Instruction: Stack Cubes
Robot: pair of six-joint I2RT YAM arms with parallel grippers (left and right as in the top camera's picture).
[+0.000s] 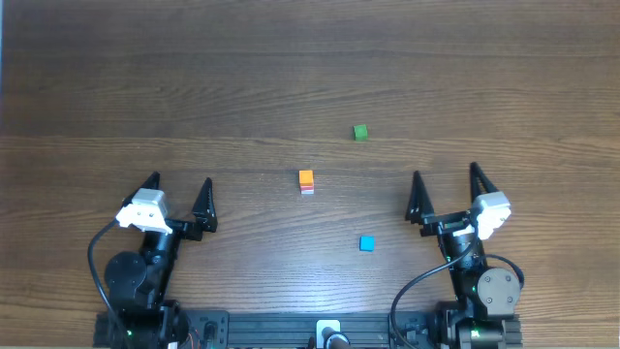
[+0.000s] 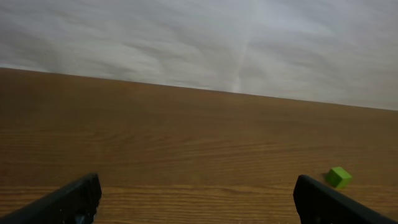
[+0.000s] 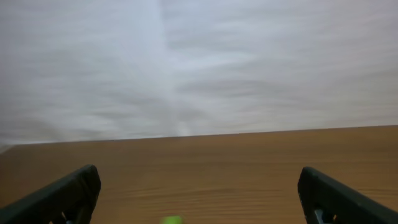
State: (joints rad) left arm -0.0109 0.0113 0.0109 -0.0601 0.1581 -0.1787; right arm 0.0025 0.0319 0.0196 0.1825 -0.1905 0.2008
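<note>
Top view: one green cube [image 1: 360, 132], one blue cube [image 1: 366, 243], one orange cube [image 1: 306, 177].

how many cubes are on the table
3 clear: green cube on the far side, orange cube in the middle, blue cube on the near side, right of centre. A pale sliver beside the orange one may be another cube under it.

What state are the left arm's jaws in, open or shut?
Open. The top and left wrist views show the jaws spread wide, bare table between them, nothing held.
</note>
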